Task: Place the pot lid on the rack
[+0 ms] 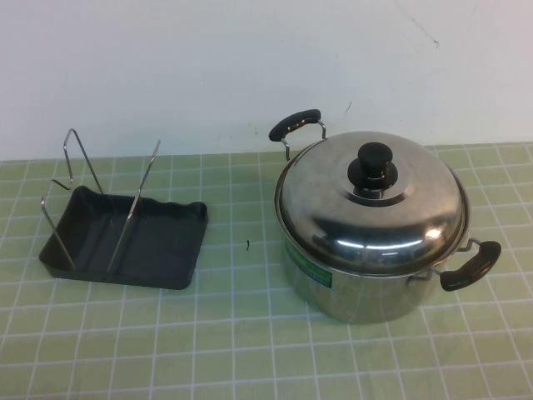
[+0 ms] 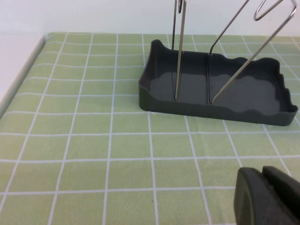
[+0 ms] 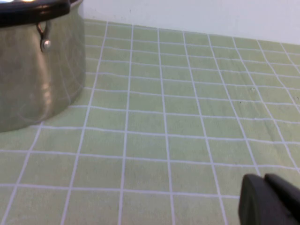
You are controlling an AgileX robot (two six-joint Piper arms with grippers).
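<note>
Left gripper (image 2: 267, 197) hangs well above the green checked tablecloth (image 1: 250, 333), jaws closed on nothing, on the near side of the rack (image 2: 220, 101) and apart from it. Neither arm shows in the high view.

Rack (image 1: 125, 242): dark grey tray, wavy rim, on the left of the table, two bent wire loops (image 1: 100, 196) standing up from it. Nothing sits in it.

Right of that, well apart: steel pot (image 1: 366, 287) with two black handles, one toward the back wall, one toward the right. Pot lid (image 1: 371, 212) is on the pot, covering the mouth, black knob (image 1: 372, 167) up at centre. A green label shows on the pot wall.

Right gripper (image 3: 269, 199) is also well above the cloth, jaws closed and holding nothing, with the pot (image 3: 40, 70) near it but not touching.
</note>
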